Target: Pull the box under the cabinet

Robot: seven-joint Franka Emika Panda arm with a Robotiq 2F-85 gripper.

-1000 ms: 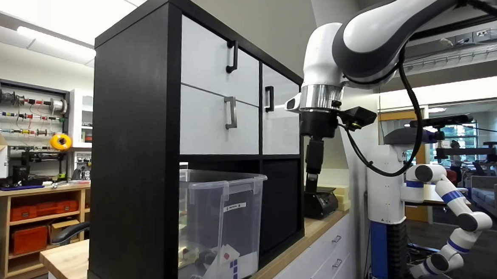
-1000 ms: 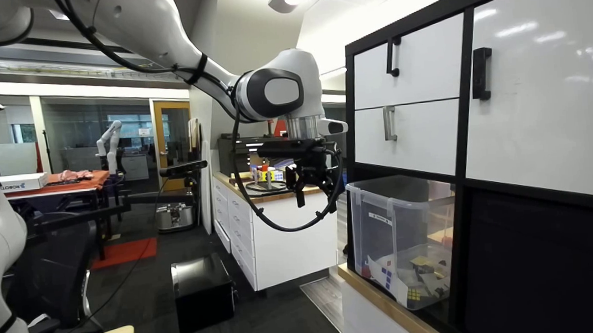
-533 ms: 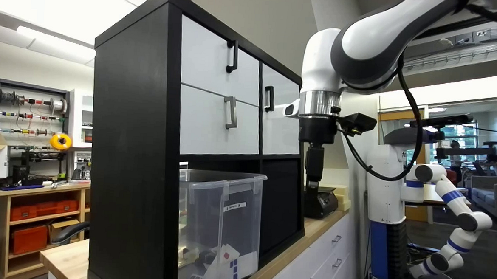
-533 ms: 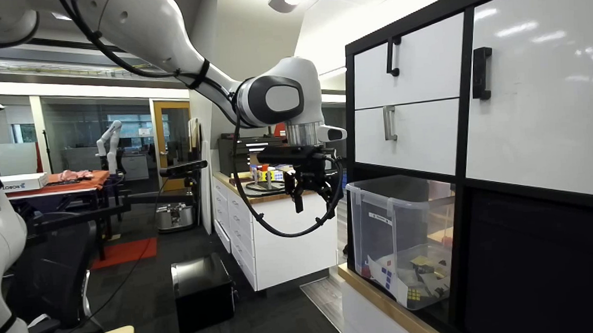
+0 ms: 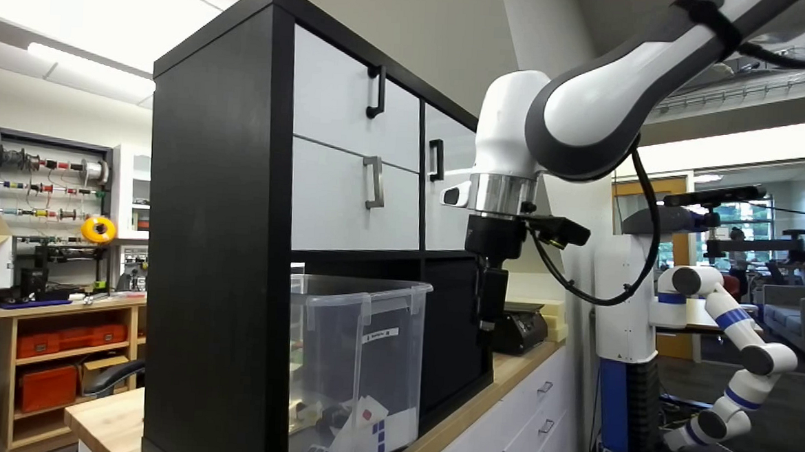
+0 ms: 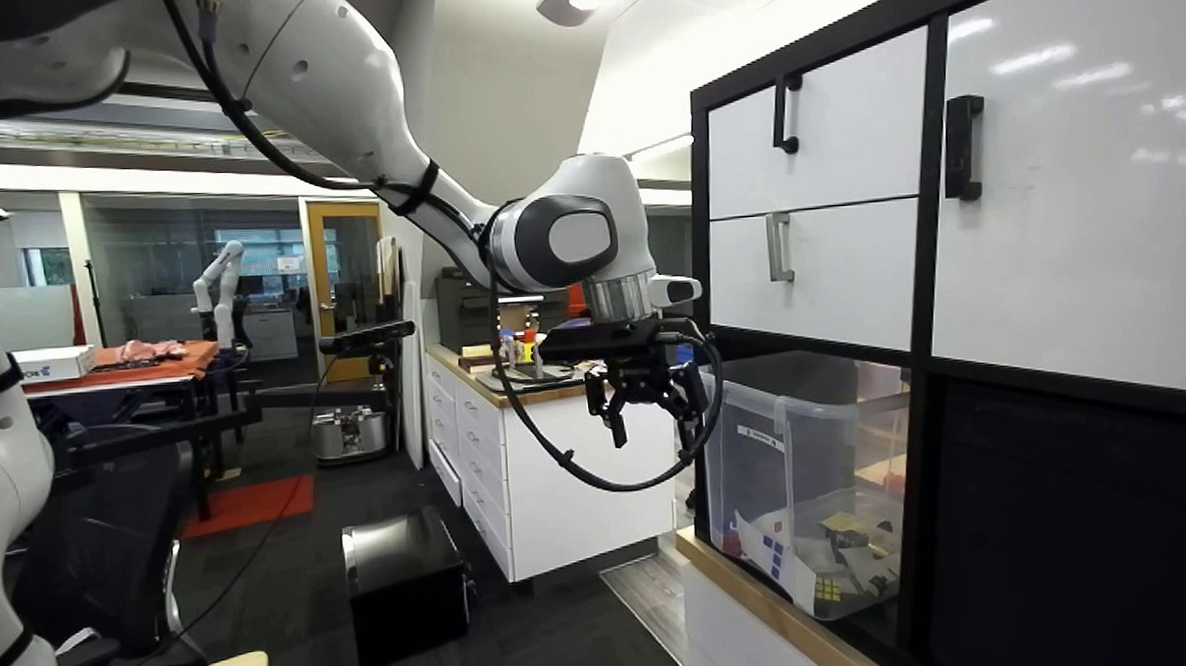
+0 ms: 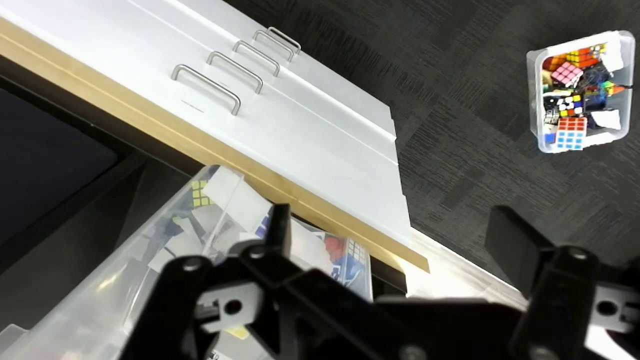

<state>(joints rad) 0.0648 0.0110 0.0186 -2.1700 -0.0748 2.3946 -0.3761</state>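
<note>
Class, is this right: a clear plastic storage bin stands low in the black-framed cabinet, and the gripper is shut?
No: the gripper is open, its jaws well apart in the wrist view. A clear plastic storage bin does stand low in the black-framed cabinet.

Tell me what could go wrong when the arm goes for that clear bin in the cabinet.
The open gripper is apart from the clear bin, so it may bump the rim instead of catching it. The cable loop hanging beside the gripper might catch during the reach. Only a narrow wooden ledge fronts the bin; pulling too far could tip it and spill the items inside.
</note>
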